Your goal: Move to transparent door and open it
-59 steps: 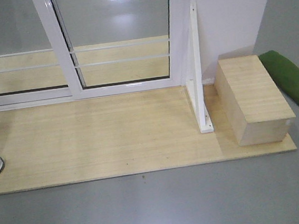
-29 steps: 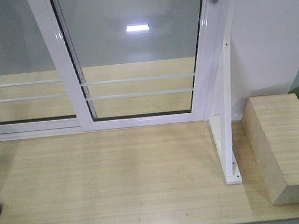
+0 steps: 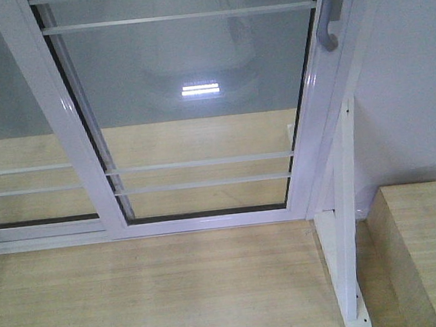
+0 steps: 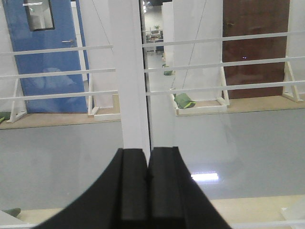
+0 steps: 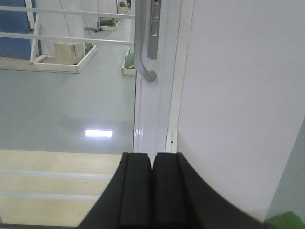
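Observation:
The transparent door (image 3: 198, 119) is a white-framed glass panel with thin white bars, straight ahead in the front view. Its curved silver-grey handle (image 3: 332, 9) is on the right stile, at the top right. The handle (image 5: 144, 47) also shows in the right wrist view, above and ahead of my right gripper (image 5: 152, 160), which is shut and empty. My left gripper (image 4: 147, 155) is shut and empty, facing a white stile (image 4: 129, 76) between glass panes. The door stands closed against the white wall (image 3: 410, 75).
A similar glass panel (image 3: 5, 114) without a handle is at the left. A white bracket post (image 3: 345, 221) stands on the wooden platform (image 3: 153, 293) right of the door. A wooden box (image 3: 431, 251) is at the lower right.
The view has moved forward and closer to the door. The handle now shows lower and larger at the top right. The grey floor and shoe have left the view.

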Motion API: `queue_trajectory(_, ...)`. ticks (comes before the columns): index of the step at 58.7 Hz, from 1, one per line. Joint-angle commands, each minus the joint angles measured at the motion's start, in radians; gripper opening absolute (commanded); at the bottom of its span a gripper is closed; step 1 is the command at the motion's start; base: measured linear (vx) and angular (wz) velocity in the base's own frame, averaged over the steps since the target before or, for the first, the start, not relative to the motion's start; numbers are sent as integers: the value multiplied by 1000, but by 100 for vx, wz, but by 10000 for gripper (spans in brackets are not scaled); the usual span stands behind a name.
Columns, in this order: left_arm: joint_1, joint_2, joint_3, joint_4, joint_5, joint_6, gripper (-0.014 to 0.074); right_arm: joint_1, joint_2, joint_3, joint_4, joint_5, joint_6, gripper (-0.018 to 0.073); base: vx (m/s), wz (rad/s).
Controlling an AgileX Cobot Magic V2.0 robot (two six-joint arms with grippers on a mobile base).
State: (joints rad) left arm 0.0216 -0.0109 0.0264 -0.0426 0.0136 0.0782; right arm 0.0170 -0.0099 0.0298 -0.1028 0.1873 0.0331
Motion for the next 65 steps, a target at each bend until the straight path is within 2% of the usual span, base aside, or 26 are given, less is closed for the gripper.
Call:
queue_trajectory(1, -5, -13, 30, -2, -80, -8, -6, -4, -14, 14, -4, -85, -7, -8, 30, -2)
queue_trajectory(29, -5, -13, 30, -2, -80, -8, -6, -4, -14, 14, -4, -85, -7, -8, 22, 1)
queue_trajectory(65, -5, -13, 30, -2, -80, -8, -6, -4, -14, 14, -4, -85, -7, -8, 8, 1)
